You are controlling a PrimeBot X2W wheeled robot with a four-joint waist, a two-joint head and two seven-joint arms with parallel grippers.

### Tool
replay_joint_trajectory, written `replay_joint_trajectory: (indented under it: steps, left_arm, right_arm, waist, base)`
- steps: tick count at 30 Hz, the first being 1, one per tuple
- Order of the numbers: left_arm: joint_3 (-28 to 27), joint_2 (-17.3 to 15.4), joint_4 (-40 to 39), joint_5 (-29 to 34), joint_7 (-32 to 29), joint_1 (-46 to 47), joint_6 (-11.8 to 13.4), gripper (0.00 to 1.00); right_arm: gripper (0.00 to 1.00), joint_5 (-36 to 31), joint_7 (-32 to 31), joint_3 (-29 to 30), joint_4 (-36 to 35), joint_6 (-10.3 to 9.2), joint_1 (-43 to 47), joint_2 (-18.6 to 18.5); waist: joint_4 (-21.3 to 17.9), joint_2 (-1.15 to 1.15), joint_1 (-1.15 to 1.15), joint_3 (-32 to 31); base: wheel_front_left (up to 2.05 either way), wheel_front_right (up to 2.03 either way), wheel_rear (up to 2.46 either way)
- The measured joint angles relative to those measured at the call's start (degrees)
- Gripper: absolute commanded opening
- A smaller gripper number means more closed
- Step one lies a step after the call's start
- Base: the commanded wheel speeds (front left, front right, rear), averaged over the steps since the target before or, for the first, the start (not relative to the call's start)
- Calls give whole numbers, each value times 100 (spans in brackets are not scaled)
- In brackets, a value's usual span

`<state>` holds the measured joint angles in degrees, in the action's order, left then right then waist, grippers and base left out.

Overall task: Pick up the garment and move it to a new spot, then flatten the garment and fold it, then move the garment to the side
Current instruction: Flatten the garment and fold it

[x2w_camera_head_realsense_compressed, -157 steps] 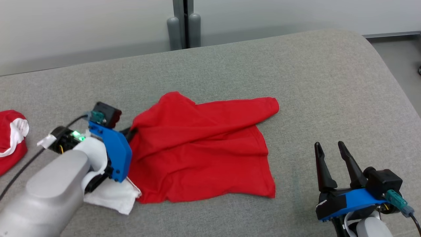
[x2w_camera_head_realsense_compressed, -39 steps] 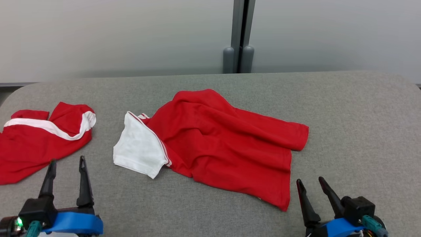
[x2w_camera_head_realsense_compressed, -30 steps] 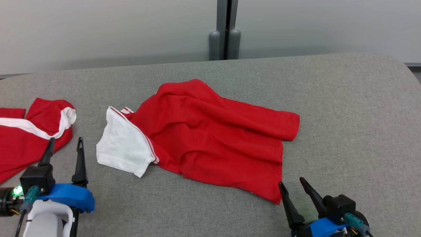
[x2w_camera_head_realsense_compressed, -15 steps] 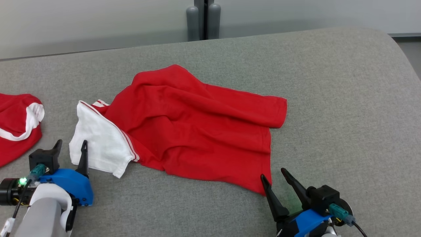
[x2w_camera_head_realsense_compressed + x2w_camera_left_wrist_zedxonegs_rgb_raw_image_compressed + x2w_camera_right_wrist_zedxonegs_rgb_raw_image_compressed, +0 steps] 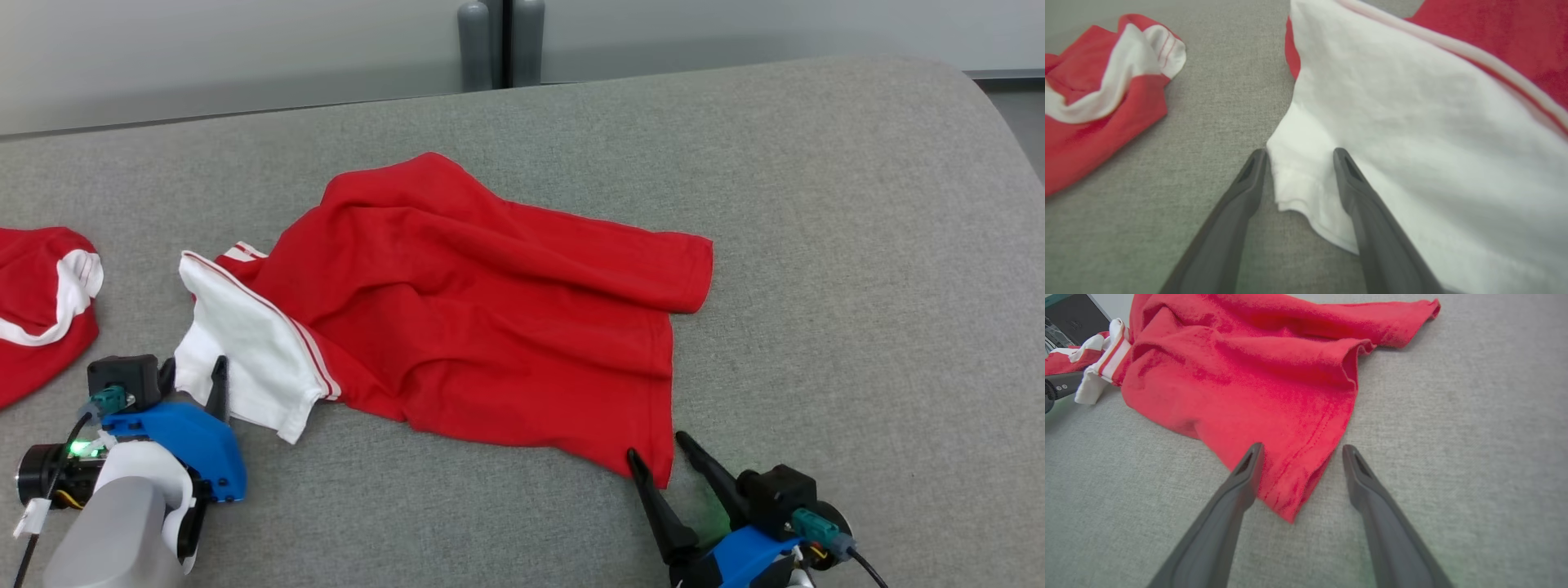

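Crumpled red cotton shirt (image 5: 490, 310) mid-way across grey fabric surface (image 5: 833, 245), left gripper (image 5: 1299, 153) spread astride its white sleeve (image 5: 1412, 134) hem, right gripper (image 5: 1303, 448) spread astride red bottom corner, broad grey stretch rightward, second red-and-white garment (image 5: 41, 327) near left edge

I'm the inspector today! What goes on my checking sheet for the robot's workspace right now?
Surface: grey fabric pad, no stains seen.
Job's things: red garment lies crumpled, its white sleeve on the left.
Clutter: second red-and-white garment at the left edge.
Grippers: left gripper open, fingers either side of the sleeve corner; right gripper open around the red hem corner.
Cables: black cable at the left wrist; teal plug at the right wrist.
Surroundings: pale wall, two grey posts.
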<state>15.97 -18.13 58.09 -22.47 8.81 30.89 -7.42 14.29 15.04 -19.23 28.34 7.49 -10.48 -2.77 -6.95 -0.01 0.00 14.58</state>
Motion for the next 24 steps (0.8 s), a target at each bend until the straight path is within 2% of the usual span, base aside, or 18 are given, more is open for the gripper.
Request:
replay_joint_trajectory:
  steps: [2, 3, 4, 5, 13, 16, 19, 24]
  left_arm:
    - [175, -13, -3, -170, -57, 0, 0, 0]
    - [253, -10, -13, -269, -69, -2, 0, 0]
    - [339, -10, -23, -355, -85, -7, 0, 0]
    - [402, -13, -34, -430, -91, -18, -1, 0]
    - [734, -45, -246, -1027, 178, -240, -1, 0]
    - [810, -57, -681, -1386, 376, -265, -1, 0]
    - [861, -205, -1123, -1612, 452, -255, -1, 0]
    - [856, -421, -1856, -1897, 495, 63, -1, 0]
  right_arm:
    - [98, 94, 1, -126, 155, -1, -8, -1]
    - [44, 137, 1, -160, 219, -1, -9, -1]
    - [33, 163, 2, -191, 258, -1, -22, 0]
    - [0, 215, 3, -250, 325, -1, -57, -1]
    - [0, 430, 10, -203, 427, 0, -121, 0]
    - [0, 635, 10, 23, 97, -1, -118, -1]
    - [0, 848, 10, 156, -197, -1, -135, -1]
    - [0, 856, 10, 414, -465, -1, -669, -55]
  waist:
    - [36, 0, 0, -27]
    - [55, 0, 0, -43]
    - [76, 0, 0, -63]
    - [94, 0, 0, -85]
    - [161, 0, 0, -272]
    - [191, 0, 0, -368]
    - [217, 0, 0, -403]
    - [248, 0, 0, -392]
  base:
    - [0, 0, 0]
    - [0, 0, 0]
    - [0, 0, 0]
    - [0, 0, 0]
    - [0, 0, 0]
    - [0, 0, 0]
    - [0, 0, 0]
    - [0, 0, 0]
